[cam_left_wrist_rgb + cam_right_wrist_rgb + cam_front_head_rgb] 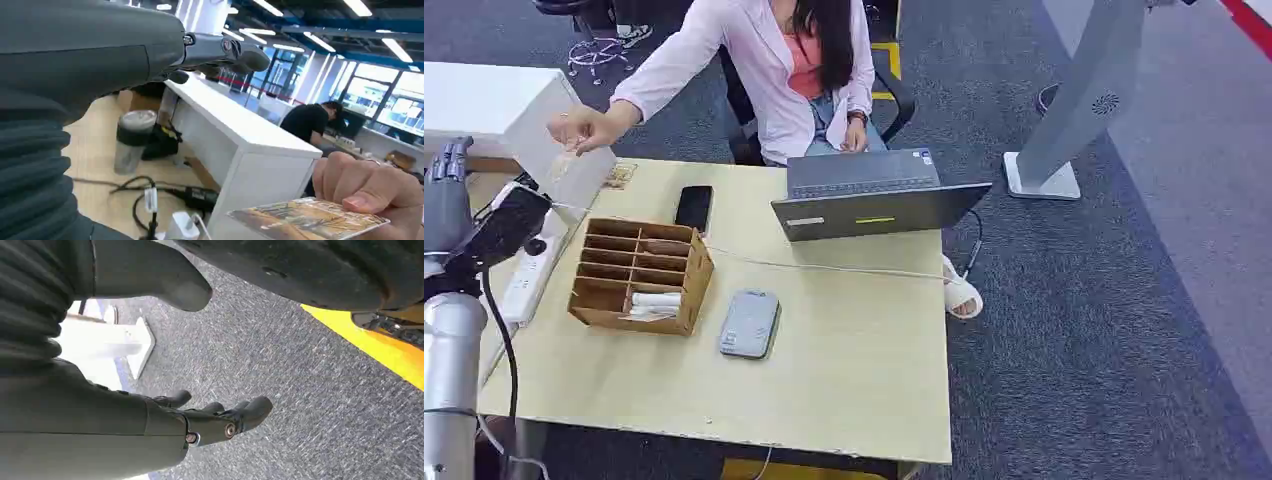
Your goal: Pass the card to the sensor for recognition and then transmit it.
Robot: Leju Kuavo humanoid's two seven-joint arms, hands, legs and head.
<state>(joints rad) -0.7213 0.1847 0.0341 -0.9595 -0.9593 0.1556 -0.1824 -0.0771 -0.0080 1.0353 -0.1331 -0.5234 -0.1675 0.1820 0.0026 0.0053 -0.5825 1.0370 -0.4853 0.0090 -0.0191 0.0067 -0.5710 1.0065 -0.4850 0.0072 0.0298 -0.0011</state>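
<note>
A person in a pink shirt sits behind the table and holds out a printed card [307, 219] in one hand [582, 128], pinched at its edge by the fingers [370, 187]. My left hand [446, 192] is raised at the table's left edge, a short way from the card; its fingers [227, 49] are stretched out and hold nothing. The grey flat sensor [749, 323] lies on the table beside a wooden slotted box [639, 275]. My right hand [220, 421] hangs over grey carpet with loosely extended, empty fingers.
An open laptop [869, 195] and a black phone [694, 208] lie on the table's far side, with a white cable running across. A power strip [524, 282] and cords sit by my left arm. A white cabinet [484, 105] stands at the left.
</note>
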